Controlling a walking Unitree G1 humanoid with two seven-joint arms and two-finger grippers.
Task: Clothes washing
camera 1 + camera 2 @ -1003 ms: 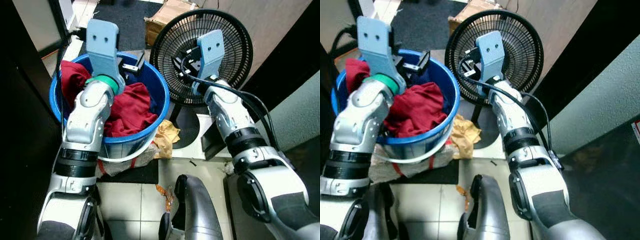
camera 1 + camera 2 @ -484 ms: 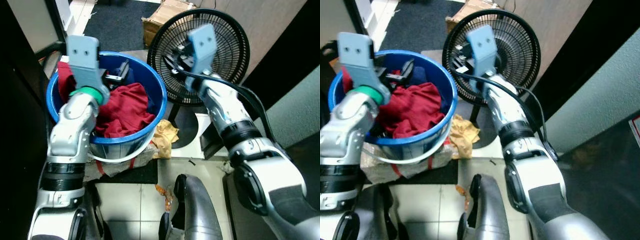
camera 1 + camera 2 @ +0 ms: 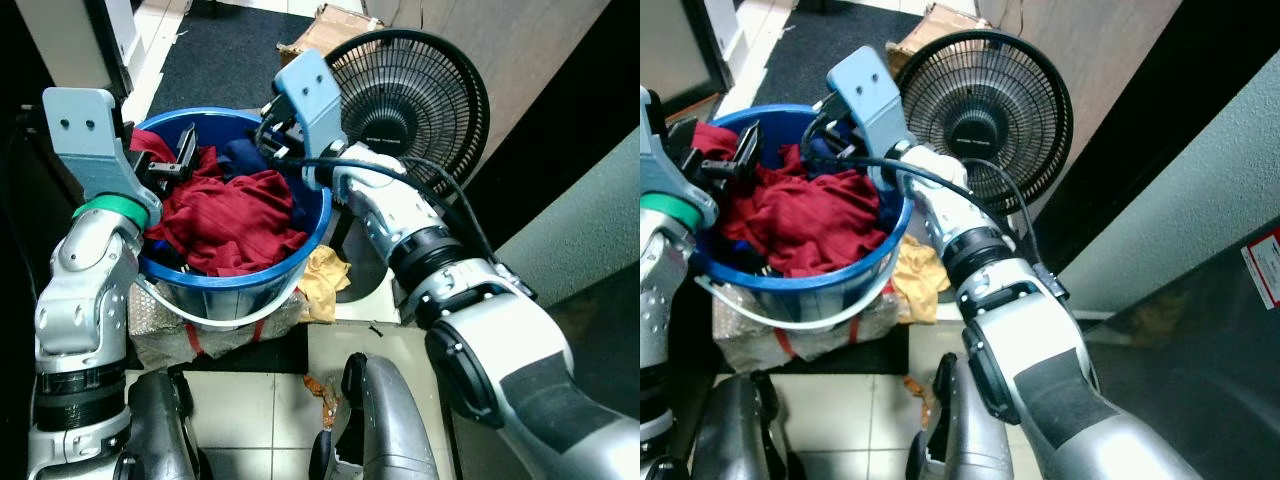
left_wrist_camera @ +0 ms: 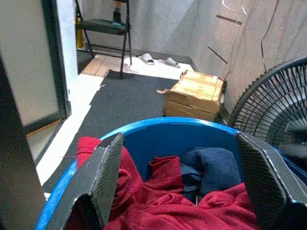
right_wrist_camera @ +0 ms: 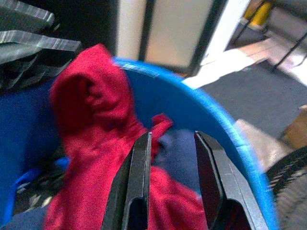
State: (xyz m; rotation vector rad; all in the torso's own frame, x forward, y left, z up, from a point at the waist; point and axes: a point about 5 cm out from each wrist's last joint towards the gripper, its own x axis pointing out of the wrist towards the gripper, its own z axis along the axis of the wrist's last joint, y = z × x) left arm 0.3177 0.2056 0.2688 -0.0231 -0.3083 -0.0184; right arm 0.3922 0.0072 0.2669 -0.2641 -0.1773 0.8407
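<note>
left gripper (image 4: 180,191): I saw it at the bucket's left rim, fingers spread wide, nothing between them, red cloth just below.
bucket (image 3: 305,235): blue, round, sat on the floor on a plastic-wrapped bundle (image 3: 165,330), just left of the fan.
red garment (image 3: 235,215): heaped in the bucket, filled most of it, one fold stood up against the far wall.
navy garment (image 4: 213,165): tucked behind the red one, toward the fan side.
right gripper (image 5: 171,184): I had it over the bucket's right side, pointing in; fingers parted by a narrow gap, holding nothing, red cloth beyond the tips.
yellow rag (image 3: 325,275): crumpled on the floor between bucket and fan base.
fan (image 3: 420,95): black, upright, just right of the bucket.
cardboard box (image 4: 194,96): on the dark mat behind the bucket.
</note>
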